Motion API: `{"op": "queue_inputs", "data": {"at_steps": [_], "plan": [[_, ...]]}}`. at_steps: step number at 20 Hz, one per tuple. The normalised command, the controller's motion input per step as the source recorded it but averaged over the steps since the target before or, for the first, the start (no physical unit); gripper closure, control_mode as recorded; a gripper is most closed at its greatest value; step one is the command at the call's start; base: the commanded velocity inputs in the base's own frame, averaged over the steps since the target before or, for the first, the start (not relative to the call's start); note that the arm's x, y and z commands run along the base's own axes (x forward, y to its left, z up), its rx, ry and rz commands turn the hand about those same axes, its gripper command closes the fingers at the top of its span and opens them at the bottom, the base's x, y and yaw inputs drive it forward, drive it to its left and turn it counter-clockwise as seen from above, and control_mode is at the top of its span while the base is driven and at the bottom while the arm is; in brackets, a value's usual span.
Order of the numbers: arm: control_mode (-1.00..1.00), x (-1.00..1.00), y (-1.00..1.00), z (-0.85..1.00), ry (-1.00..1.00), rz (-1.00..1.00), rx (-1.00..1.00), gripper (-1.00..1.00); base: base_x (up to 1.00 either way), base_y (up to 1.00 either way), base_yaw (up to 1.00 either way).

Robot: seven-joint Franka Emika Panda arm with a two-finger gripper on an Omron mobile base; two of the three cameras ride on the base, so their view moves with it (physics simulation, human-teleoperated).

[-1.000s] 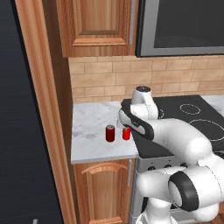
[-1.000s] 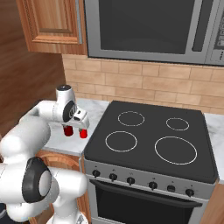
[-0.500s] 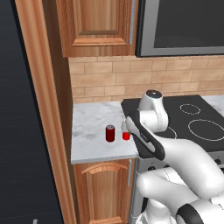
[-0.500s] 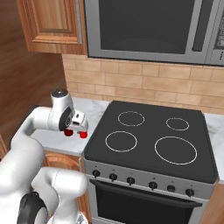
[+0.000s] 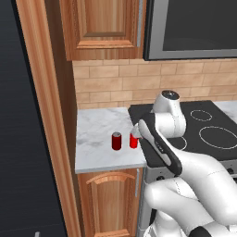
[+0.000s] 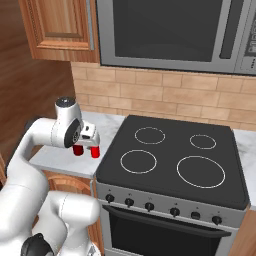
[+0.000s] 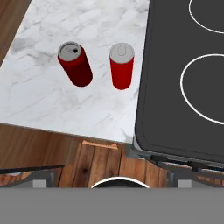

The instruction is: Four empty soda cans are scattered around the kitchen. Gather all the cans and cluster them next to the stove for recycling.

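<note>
marble counter (image 5: 99,134) ran beside the stove (image 6: 172,157) on its left as the base cameras faced it, under a wooden wall cabinet (image 5: 104,28) and a brick backsplash (image 6: 165,92), with the microwave (image 6: 175,30) hung over the cooktop. two soda cans stood upright on that counter: a dark red can (image 7: 75,64) and, just beside it and nearer the stove's edge, a brighter red can (image 7: 121,65). they did not touch, yet sat close enough to read as a small cluster, which is likely why they were set there: the spot next to the stove is where the task wanted the cans gathered. judging by that, two of the four seemed placed and the other two remained to be fetched from elsewhere in the kitchen. the gripper (image 6: 89,139) hung above the cans, seen from the right base camera just over them, with its jaws spread wide and nothing between them; the hand camera looked down on both silver tops from well above. no bowl, bin or other container was present on the counter, and the four burner rings (image 6: 150,135) were bare. a lower cabinet door (image 5: 109,199) sat closed beneath the counter.
</note>
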Motion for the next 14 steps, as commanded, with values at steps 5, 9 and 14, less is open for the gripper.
{"op": "queue_inputs", "data": {"at_steps": [5, 9, 14], "plan": [[-1.0, -0.11, -0.06, 0.44, 0.0, -0.02, -0.03, -1.0, 0.0, 0.0, 0.0], [-1.0, -0.03, -0.24, 0.22, 0.0, -0.06, -0.09, -1.0, 0.0, 0.0, 0.0], [-1.0, -0.12, -0.31, 0.14, 0.01, -0.03, -0.07, -1.0, 0.0, 0.0, 0.0]]}}
